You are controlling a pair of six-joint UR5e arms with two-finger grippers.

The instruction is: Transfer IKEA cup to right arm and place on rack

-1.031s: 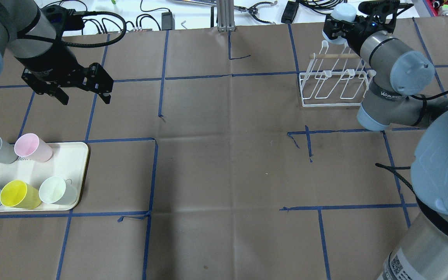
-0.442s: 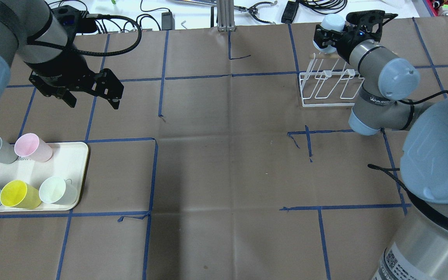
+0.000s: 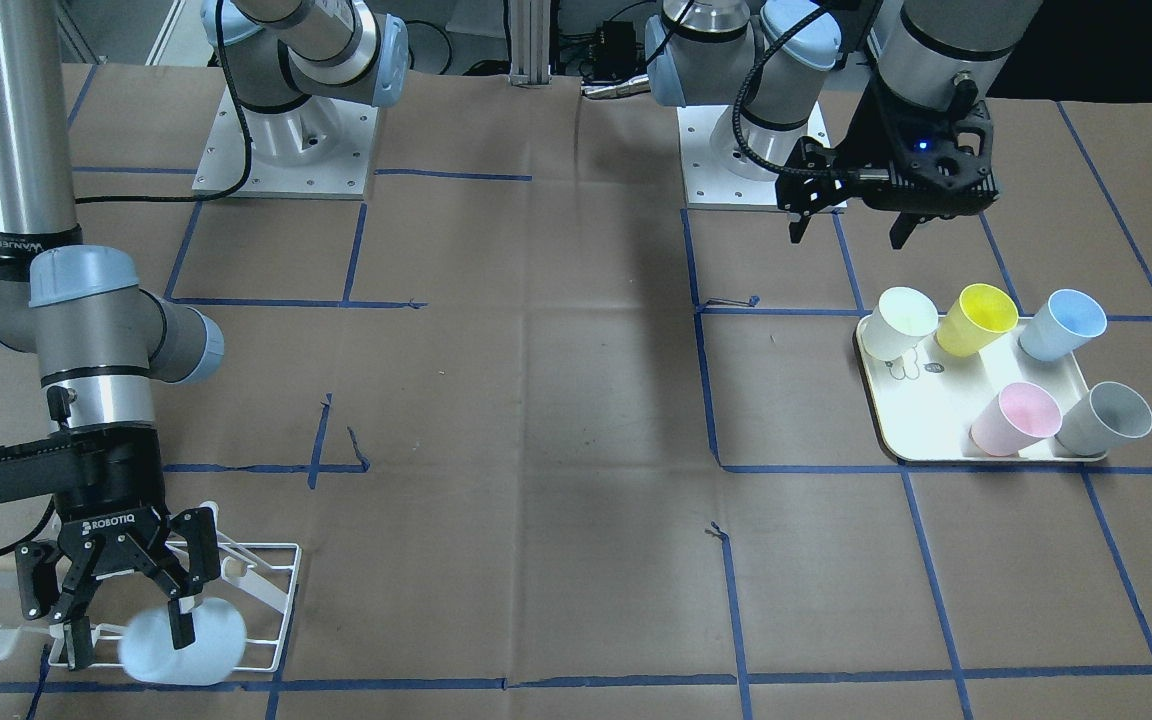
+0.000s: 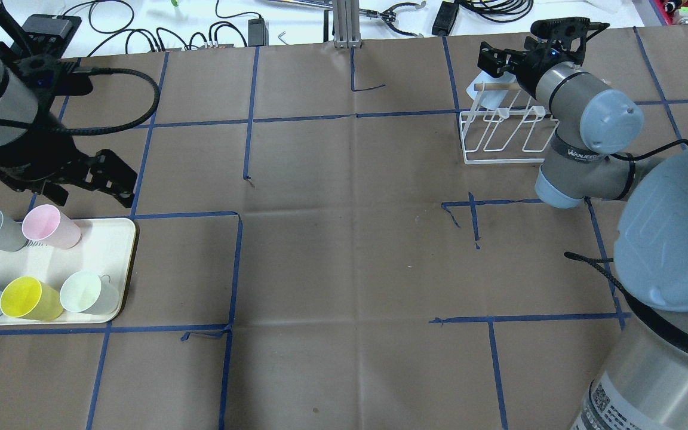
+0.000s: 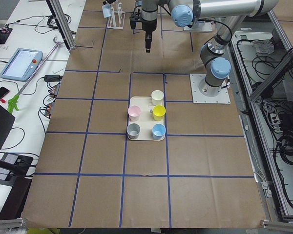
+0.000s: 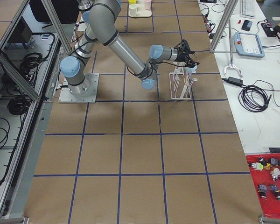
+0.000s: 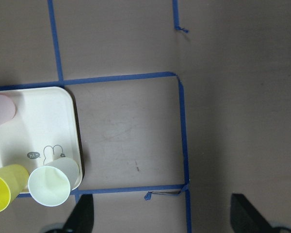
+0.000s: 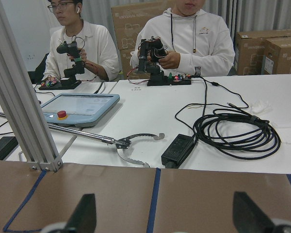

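Blue cup (image 3: 188,647) seemingly on rack (image 4: 502,132)

Bare table (image 4: 350,239) between tray (image 4: 100,251) and rack (image 4: 499,160), cups (image 4: 31,297) crowding tray by my left gripper (image 3: 849,238), pegs (image 4: 502,111) under my right gripper (image 3: 129,632).

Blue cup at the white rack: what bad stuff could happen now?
1. The pale blue cup looks blurred and tipped at the far end of the rack; it may not sit on a peg and could roll off.
2. The right gripper is open, fingers close beside the cup and wires; backing out could bump them.
3. The left gripper hangs open near the cups on the tray and might knock one when lowering.
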